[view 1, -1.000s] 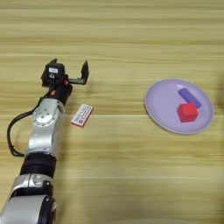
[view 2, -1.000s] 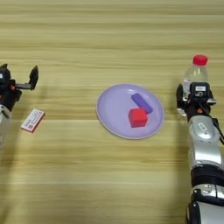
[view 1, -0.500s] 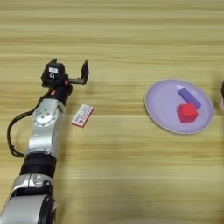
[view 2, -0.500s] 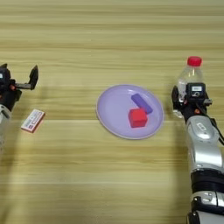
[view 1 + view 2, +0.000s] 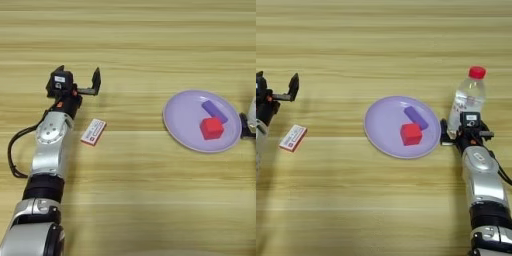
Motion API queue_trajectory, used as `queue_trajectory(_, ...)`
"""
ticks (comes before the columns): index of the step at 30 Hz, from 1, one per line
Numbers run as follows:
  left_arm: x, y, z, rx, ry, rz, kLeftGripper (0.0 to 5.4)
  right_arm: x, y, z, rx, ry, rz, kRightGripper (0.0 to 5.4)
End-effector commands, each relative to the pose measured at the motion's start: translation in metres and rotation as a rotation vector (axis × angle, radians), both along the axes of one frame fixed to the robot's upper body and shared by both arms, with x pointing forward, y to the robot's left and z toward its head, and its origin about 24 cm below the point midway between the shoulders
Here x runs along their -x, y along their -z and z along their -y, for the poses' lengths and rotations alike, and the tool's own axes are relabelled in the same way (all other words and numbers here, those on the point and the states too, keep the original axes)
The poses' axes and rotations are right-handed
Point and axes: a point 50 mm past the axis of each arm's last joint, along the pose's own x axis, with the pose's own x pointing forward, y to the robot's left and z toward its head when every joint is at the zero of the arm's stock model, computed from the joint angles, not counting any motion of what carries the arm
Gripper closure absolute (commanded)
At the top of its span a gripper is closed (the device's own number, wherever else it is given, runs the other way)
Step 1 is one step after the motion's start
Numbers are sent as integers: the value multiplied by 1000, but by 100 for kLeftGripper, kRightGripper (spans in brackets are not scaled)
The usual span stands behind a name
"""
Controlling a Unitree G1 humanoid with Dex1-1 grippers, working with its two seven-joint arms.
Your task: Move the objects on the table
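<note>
We've got the right gripper (image 5: pixel 466 131) at mid right, open at the base of the clear plastic bottle with red cap (image 5: pixel 469 100). Just left, the round lilac plate (image 5: pixel 386 125) holds 2 things: the red cube (image 5: pixel 411 134) and purple rectangular block (image 5: pixel 415 117). Left gripper (image 5: pixel 77 81) sits spread open at upper left, above the small flat white-and-red packet (image 5: pixel 93 132).

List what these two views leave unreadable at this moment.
- Right gripper: the left eye view's edge cuts it off.
- Packet: print too small.
- Bottle: contents unclear through the clear plastic.
</note>
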Motion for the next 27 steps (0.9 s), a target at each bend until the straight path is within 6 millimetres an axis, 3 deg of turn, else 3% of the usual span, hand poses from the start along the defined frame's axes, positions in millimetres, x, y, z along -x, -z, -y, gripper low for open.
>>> queue_trajectory(1, -2, -5, 0, -9, 3, 21, 0, 2, 8, -1, -9, 0, -47, 2)
queue_trajectory(19, -1, -5, 0, -12, 6, 19, 0, 0, 0, 1, 1, 9, -2, 2)
queue_trajectory(27, -1, -4, 0, -13, 6, 19, 0, -2, -12, 2, 27, 10, 54, 2)
